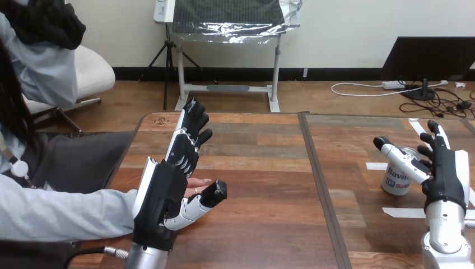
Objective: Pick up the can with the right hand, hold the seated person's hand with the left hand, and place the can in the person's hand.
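A white can (394, 182) with blue print stands upright on the right part of the table (263, 168). My right hand (445, 174) is just to its right, open, fingers pointing up and the thumb reaching left across the can's top. My left hand (168, 190) is open at the table's left edge, its fingers straight and pointing away, the thumb stretched to the right. The person's hand (197, 182) lies on the table behind my left palm. Its fingertips show between my palm and thumb. I cannot tell whether the two touch.
The person's light grey sleeve (61, 213) comes in from the left edge. White tape strips (403, 212) lie around the can. A dark seam (319, 185) divides the table into two halves.
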### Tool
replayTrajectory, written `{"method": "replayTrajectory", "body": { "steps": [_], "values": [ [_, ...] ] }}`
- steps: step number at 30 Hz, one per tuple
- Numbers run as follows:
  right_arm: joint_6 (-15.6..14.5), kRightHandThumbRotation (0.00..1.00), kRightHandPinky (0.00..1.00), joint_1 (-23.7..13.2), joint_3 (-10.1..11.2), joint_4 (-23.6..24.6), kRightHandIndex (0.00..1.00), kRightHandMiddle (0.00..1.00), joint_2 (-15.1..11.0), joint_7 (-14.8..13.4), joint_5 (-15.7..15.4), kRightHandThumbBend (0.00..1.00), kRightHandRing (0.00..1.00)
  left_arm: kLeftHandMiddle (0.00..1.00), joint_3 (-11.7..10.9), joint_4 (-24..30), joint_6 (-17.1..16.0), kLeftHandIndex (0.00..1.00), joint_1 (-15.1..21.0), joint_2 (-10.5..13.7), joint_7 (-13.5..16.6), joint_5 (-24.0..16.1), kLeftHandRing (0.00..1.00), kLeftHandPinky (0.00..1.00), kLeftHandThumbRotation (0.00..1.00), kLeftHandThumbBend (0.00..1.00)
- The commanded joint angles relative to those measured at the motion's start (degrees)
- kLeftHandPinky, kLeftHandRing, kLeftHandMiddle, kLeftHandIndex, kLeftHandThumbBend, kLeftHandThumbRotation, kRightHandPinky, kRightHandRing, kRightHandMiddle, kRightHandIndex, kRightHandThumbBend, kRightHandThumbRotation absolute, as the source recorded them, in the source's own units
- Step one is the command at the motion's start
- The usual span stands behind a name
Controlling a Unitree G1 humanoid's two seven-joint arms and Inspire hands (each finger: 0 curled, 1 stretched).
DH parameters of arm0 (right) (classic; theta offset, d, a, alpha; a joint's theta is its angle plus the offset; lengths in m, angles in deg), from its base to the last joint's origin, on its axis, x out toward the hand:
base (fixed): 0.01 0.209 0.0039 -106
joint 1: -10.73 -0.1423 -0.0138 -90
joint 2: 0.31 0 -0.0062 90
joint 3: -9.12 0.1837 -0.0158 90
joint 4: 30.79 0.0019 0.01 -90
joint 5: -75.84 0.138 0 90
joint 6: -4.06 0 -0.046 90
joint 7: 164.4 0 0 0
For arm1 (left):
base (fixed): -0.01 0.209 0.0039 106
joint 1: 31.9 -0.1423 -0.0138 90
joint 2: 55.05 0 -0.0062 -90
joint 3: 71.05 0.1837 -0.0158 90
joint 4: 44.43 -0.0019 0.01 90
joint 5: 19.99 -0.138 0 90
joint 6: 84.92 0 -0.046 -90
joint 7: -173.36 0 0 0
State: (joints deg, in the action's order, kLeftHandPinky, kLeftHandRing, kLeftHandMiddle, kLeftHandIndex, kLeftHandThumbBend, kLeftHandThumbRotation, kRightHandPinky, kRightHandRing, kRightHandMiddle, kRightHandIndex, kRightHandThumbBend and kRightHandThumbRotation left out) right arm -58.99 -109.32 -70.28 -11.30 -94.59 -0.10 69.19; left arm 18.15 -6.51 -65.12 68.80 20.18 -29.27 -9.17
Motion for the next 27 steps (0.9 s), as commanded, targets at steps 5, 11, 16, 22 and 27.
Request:
{"method": "replayTrajectory", "body": {
  "steps": [5,11,16,22,27],
  "values": [
    [-0.9,0.46,0.78,-5.6,-0.4,-0.3,0.97,0.93,-0.1,1.1,0.5,1.00,0.87,1.00,-0.2,2.3,0.4,1.00,1.3,-0.1,-0.5,0.9,0.97,0.92,0.66,1.00],
    [-1.9,0.48,0.78,-5.7,-0.3,-0.6,0.97,0.93,-0.1,1.9,0.8,1.00,0.87,1.00,-0.2,2.7,0.6,1.00,1.2,-0.1,-0.6,0.8,0.97,0.93,0.66,1.00],
    [-2.4,0.48,0.79,-5.8,-0.3,-0.8,0.97,0.93,-0.1,2.2,0.6,1.00,0.87,1.00,-0.2,2.7,0.5,1.00,1.3,0.0,-0.8,0.8,0.98,0.93,0.65,1.00],
    [-3.4,0.50,0.78,-5.9,-1.0,-1.1,0.97,0.93,-0.3,1.8,-0.2,1.00,0.86,1.00,-0.4,2.4,0.0,1.00,1.4,0.0,-0.7,0.6,0.98,0.93,0.65,1.00],
    [-3.6,0.50,0.77,-5.9,-1.1,-1.3,0.98,0.94,-0.3,2.5,0.1,1.00,0.85,1.00,-0.4,2.3,-0.1,0.99,1.6,0.1,-1.1,1.0,0.97,0.93,0.64,1.00]
  ]
}}
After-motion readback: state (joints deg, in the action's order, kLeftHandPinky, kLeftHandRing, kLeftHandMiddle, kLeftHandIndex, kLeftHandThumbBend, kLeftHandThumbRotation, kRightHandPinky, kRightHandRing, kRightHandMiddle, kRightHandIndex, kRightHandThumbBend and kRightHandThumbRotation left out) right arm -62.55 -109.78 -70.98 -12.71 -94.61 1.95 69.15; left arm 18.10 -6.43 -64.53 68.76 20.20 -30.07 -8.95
